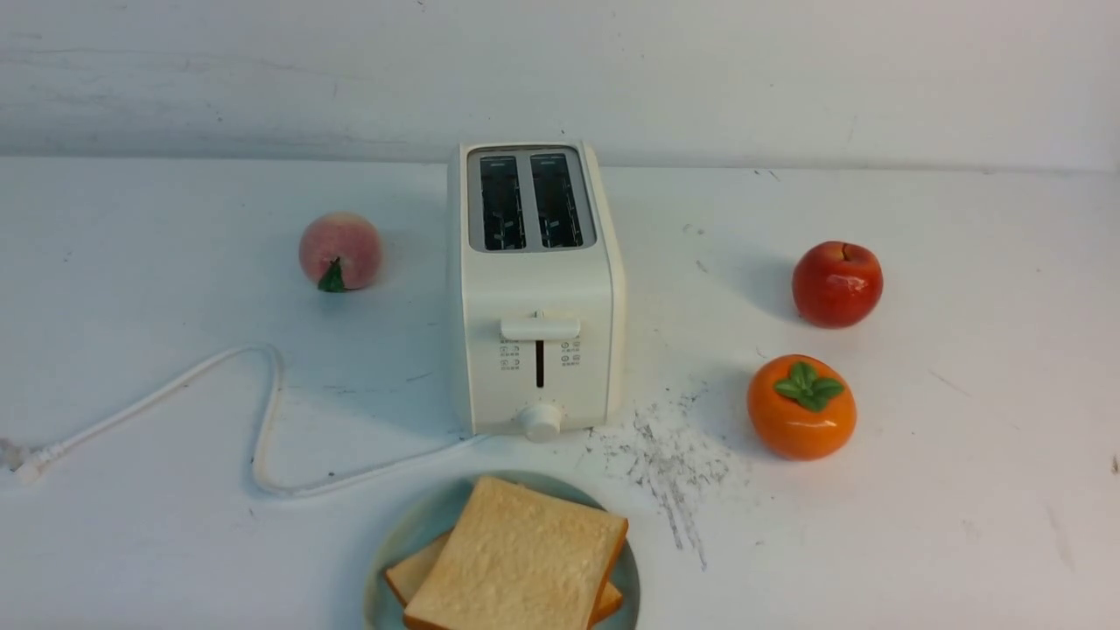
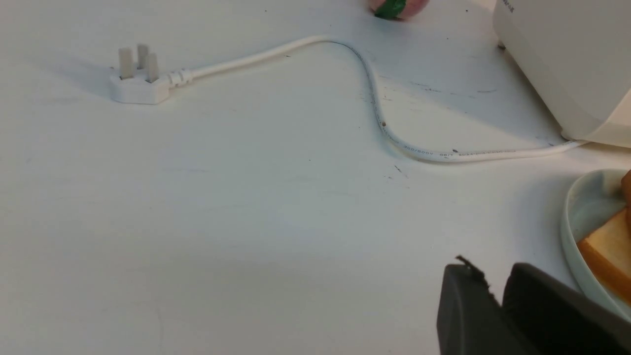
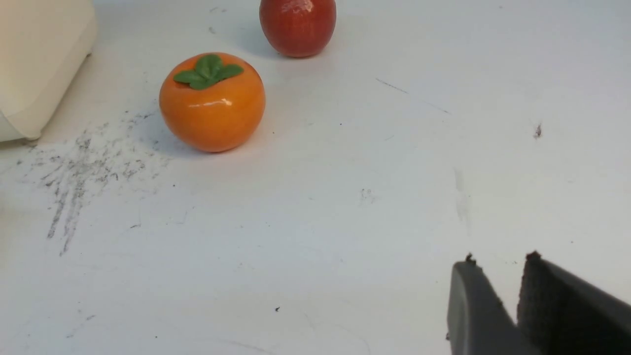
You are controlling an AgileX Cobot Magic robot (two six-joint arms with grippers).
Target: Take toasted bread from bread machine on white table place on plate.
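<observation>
- Front view: I find the two slices of toasted bread [image 1: 521,556] stacked on the plate [image 1: 382,549], the upper slice turned at an angle across the lower one. The lower picture edge cuts off the plate.
- Front view: the bread machine [image 1: 540,289] stands upright on the white surface [image 1: 945,525], just beyond the plate; both slots are empty and the lever [image 1: 540,329] sits at the top of its track.
- Front view: a peach [image 1: 341,252] lies left of the machine. To its right, a red fruit [image 1: 837,284] lies beyond an orange persimmon [image 1: 801,407]. Neither end effector shows here.
- Left wrist view: my left end effector [image 2: 493,278] is slightly open, its tips narrowly apart, and holds nothing. The plate with bread is partly visible; the white cord [image 2: 369,79] curves from the machine to a three-pin plug [image 2: 140,88].
- Right wrist view: my right end effector [image 3: 503,271] is also slightly open and holds nothing. The persimmon and red fruit are near dark scuff marks [image 3: 81,167].
</observation>
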